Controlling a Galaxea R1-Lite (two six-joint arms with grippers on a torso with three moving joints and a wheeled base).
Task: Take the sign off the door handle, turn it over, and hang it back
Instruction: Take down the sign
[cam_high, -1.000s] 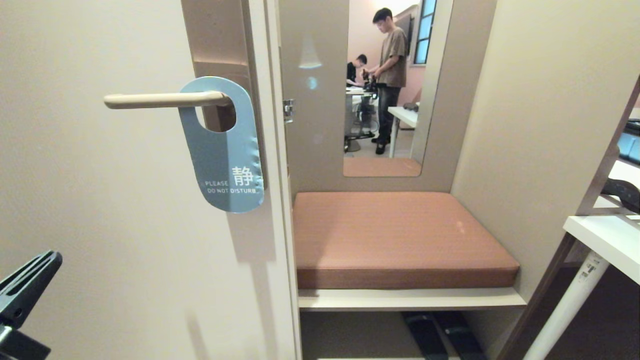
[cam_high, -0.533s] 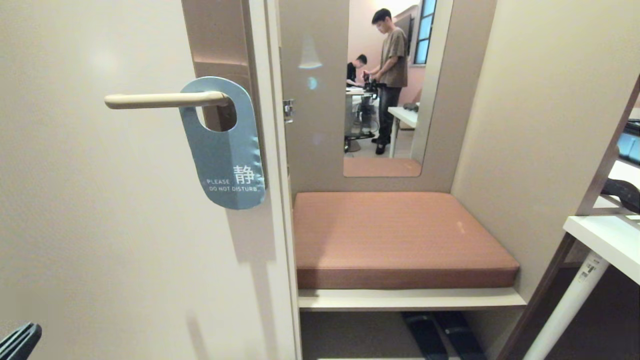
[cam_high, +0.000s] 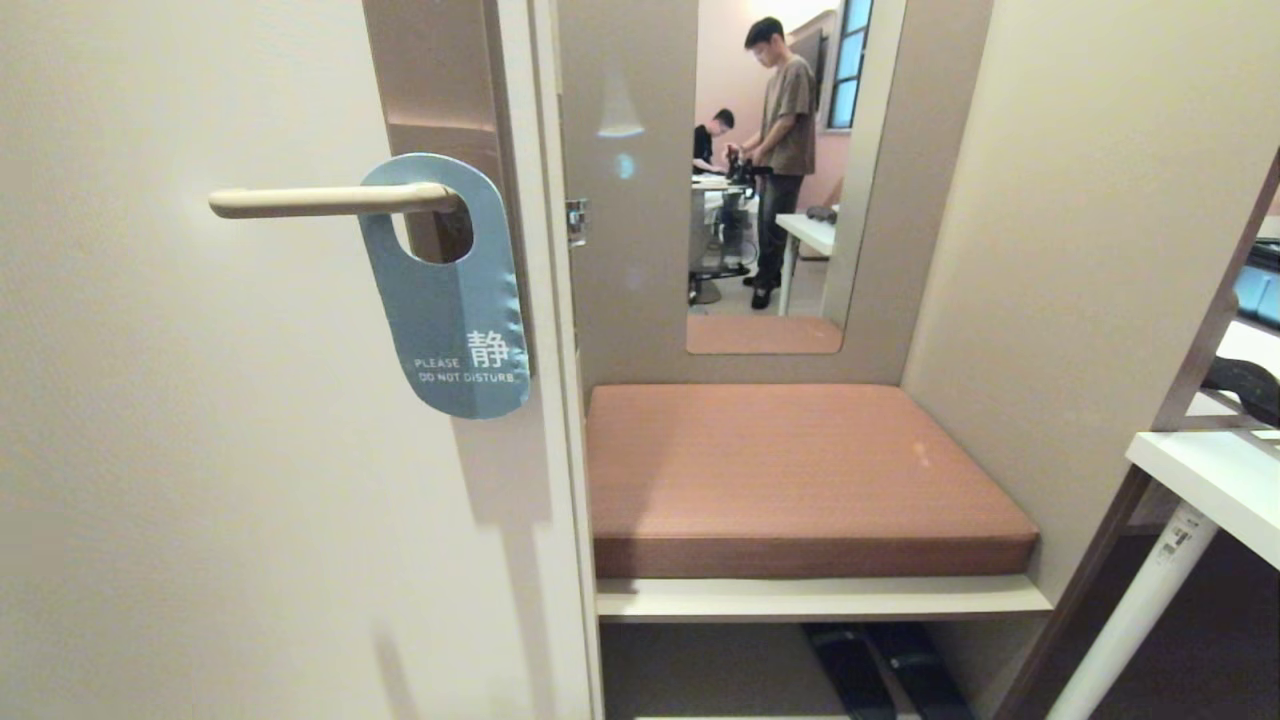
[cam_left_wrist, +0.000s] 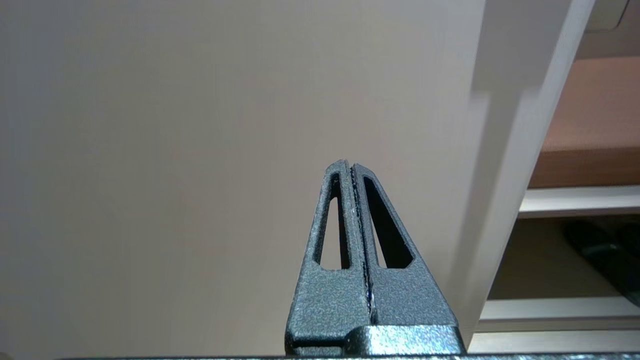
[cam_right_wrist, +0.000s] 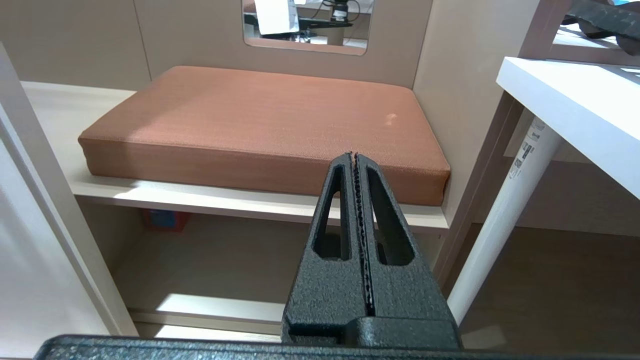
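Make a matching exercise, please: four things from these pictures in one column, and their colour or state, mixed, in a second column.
Things:
1. sign
2. door handle
3. cushion
4. left pincer

States:
A. shut, holds nothing
B. cream, level lever
C. brown, lies on the shelf
D. blue face out, hangs on the lever

Pairs: 1-D, 2-B, 3-C, 4-A

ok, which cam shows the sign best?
Head view: the sign hangs whole on the handle, blue "PLEASE DO NOT DISTURB" face outward. Left wrist view shows only bare door past the shut left hand; right wrist view shows the cushion, no sign.
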